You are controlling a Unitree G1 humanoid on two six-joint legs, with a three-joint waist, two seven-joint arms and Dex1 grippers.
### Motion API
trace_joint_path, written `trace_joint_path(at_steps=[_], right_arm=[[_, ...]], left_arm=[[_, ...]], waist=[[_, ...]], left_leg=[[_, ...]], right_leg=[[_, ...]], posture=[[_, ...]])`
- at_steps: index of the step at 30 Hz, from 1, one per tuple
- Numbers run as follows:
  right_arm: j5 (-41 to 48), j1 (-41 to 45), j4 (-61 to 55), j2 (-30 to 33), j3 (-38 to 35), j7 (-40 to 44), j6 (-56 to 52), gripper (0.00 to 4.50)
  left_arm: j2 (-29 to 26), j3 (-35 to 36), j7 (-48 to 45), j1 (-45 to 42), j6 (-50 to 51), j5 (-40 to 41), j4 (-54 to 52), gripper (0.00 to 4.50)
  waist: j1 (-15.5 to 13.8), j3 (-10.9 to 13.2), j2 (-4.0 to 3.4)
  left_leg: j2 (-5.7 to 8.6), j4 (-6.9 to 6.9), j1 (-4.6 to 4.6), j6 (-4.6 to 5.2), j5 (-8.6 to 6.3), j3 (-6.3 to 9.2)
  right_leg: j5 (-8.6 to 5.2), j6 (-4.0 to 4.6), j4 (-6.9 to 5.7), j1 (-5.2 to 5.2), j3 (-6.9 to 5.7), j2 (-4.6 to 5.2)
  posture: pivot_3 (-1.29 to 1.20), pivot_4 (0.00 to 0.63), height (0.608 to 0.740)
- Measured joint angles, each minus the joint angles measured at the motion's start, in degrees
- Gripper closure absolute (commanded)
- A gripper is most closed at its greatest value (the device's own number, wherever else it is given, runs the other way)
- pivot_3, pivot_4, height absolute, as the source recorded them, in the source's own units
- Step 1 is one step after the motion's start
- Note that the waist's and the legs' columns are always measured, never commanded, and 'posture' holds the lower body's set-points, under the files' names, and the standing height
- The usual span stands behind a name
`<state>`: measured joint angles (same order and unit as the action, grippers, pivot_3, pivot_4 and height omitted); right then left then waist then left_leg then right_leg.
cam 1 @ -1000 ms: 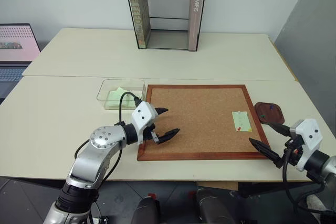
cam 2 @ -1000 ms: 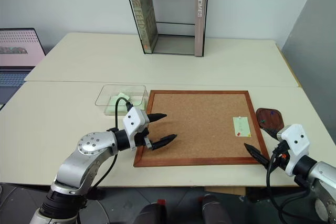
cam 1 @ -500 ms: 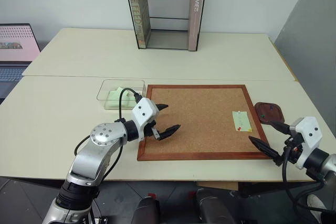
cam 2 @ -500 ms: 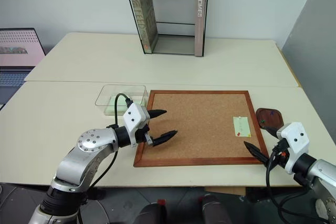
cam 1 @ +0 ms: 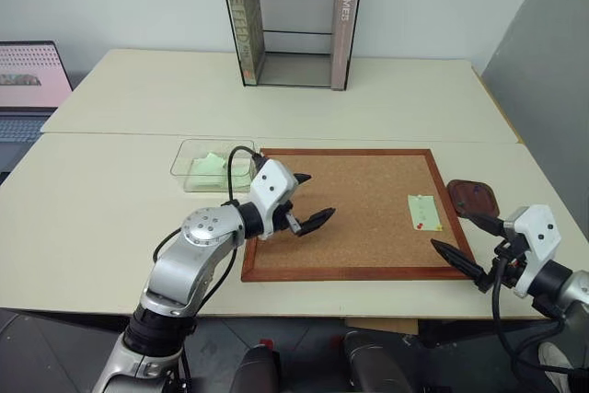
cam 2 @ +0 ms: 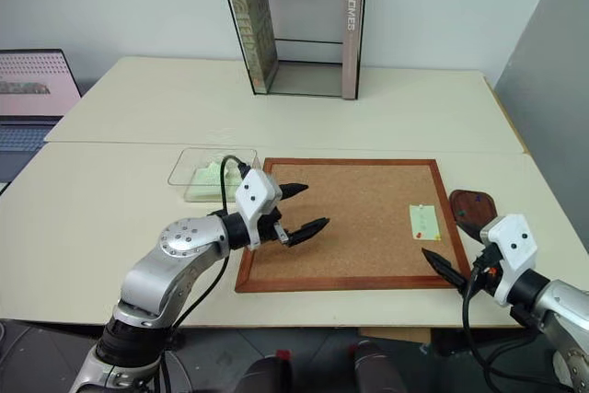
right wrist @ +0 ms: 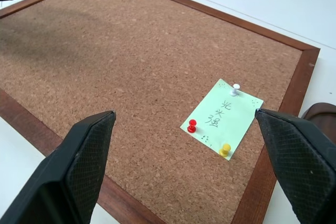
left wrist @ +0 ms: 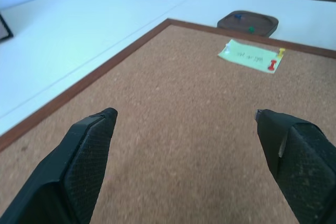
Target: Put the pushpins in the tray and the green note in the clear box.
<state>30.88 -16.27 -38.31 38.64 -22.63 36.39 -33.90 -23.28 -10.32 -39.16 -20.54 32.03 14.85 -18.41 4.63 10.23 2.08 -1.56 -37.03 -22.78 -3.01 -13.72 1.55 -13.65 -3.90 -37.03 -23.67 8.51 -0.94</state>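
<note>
green note (cam 1: 423,212) at right of centre in the left eye view, flat on the corkboard (cam 1: 354,213) close to its right frame edge, long axis running up and down the frame. pinned by three pushpins (right wrist: 192,126): white at one short end, red and yellow at the other. right gripper (cam 1: 464,242) just below and right of the note at the board's lower right corner, black fingers spread wide, holding nothing; clearly the nearer arm. left gripper (cam 1: 307,201) over the board's left part, pointing right, fingers likewise spread and empty, well apart from the note.

tray (cam 1: 474,198) just right of the board's frame, between note and frame's right edge of view; dark reddish wood, rounded corners, low rim, with a blue and a green pin head already inside, seen in the left wrist view. clear box (cam 1: 210,165) touching or just beside the board's upper left corner; thin transparent plastic, crumpled pale green paper inside.

note thin paper with handwriting, likely to lift only once pins are out. pin heads tiny, glossy plastic, spool-shaped; cork grainy and matt. probably a fine pinch from the right side needed first.
</note>
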Motion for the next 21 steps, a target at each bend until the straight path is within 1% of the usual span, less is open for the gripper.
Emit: trace_joint_path(at_steps=[2,3,5,7,10,13,15,16,17,21], right_arm=[[0.75,0.07,-2.11,-0.93,0.90,-1.21,-0.72,0.00],[0.93,-0.07,-2.96,-1.22,1.09,-1.70,-1.03,0.00],[1.55,-0.67,-4.76,-1.89,1.32,-2.99,-1.84,0.00],[1.98,-1.12,-5.96,-2.56,1.48,-3.74,-2.20,0.00],[2.40,-1.79,-7.31,-3.40,1.49,-5.22,-2.95,0.00],[2.34,-1.91,-7.81,-3.64,1.76,-6.14,-3.11,0.00],[1.84,-1.10,-7.72,-3.65,2.74,-6.78,-3.13,0.00],[1.82,-0.48,-7.70,-3.67,3.31,-7.03,-3.13,0.00],[1.78,0.53,-7.55,-3.75,4.25,-7.73,-3.30,0.00],[1.82,4.47,-6.26,-4.86,6.45,-9.83,-4.53,0.00]], left_arm=[[1.60,-2.24,-0.34,-1.34,-0.67,-0.27,1.55,0.38],[1.95,-3.23,-0.52,-1.85,-1.41,-0.50,2.23,0.46],[3.03,-4.50,-1.36,-3.31,-3.18,-1.06,4.23,0.91],[3.47,-5.63,-1.97,-4.70,-4.97,-1.71,6.05,1.18],[4.76,-7.15,-2.97,-7.26,-8.23,-3.27,10.87,1.85],[6.03,-8.43,-3.79,-8.05,-10.29,-4.41,15.11,2.40],[6.98,-9.10,-4.13,-8.50,-10.45,-4.76,17.33,2.75],[7.25,-9.22,-4.17,-8.71,-10.45,-4.80,18.35,2.99],[7.83,-9.25,-4.29,-9.01,-10.82,-4.89,19.34,3.12],[8.97,-9.51,-4.93,-10.38,-12.97,-6.01,22.89,3.91]], waist=[[0.01,0.00,0.00],[0.02,0.00,0.00],[-0.03,0.00,0.00],[-0.08,0.00,0.00],[-0.11,-0.01,-0.01],[-0.03,-0.01,-0.01],[0.04,-0.01,-0.01],[0.05,-0.01,-0.01],[0.03,0.00,0.00],[0.03,0.00,0.00]], left_leg=[[0.00,0.01,-0.02,0.00,0.00,0.01],[0.00,0.02,-0.01,0.00,0.00,0.01],[0.01,0.03,-0.02,0.00,0.00,0.03],[0.02,0.02,-0.04,0.00,0.00,0.05],[0.04,0.00,-0.02,0.00,0.00,0.03],[0.03,0.00,0.00,0.00,0.00,0.04],[0.03,0.01,0.00,0.00,0.00,0.04],[0.03,0.01,0.00,0.00,0.00,0.04],[0.03,0.00,-0.01,0.00,0.00,0.05],[0.04,0.02,-0.01,0.00,0.00,0.06]], right_leg=[[0.00,0.00,0.01,-0.01,0.00,0.00],[0.00,0.00,0.00,0.00,0.00,0.00],[0.00,0.00,0.00,-0.01,0.00,0.00],[0.00,0.00,0.01,-0.01,-0.01,-0.01],[0.01,-0.01,0.03,0.03,0.02,0.00],[0.01,-0.01,0.01,0.03,0.01,-0.01],[0.00,-0.01,0.01,0.03,0.01,-0.01],[0.00,-0.01,0.01,0.02,0.02,-0.01],[0.00,-0.01,0.02,0.03,0.01,-0.01],[0.00,-0.01,0.02,0.03,0.01,-0.01]], posture=[[0.00,0.150,0.740],[0.00,0.150,0.740],[0.00,0.150,0.740],[0.00,0.150,0.740],[0.00,0.150,0.740],[0.00,0.150,0.740],[0.00,0.150,0.740],[0.00,0.150,0.740],[0.00,0.150,0.740],[0.00,0.150,0.740]])
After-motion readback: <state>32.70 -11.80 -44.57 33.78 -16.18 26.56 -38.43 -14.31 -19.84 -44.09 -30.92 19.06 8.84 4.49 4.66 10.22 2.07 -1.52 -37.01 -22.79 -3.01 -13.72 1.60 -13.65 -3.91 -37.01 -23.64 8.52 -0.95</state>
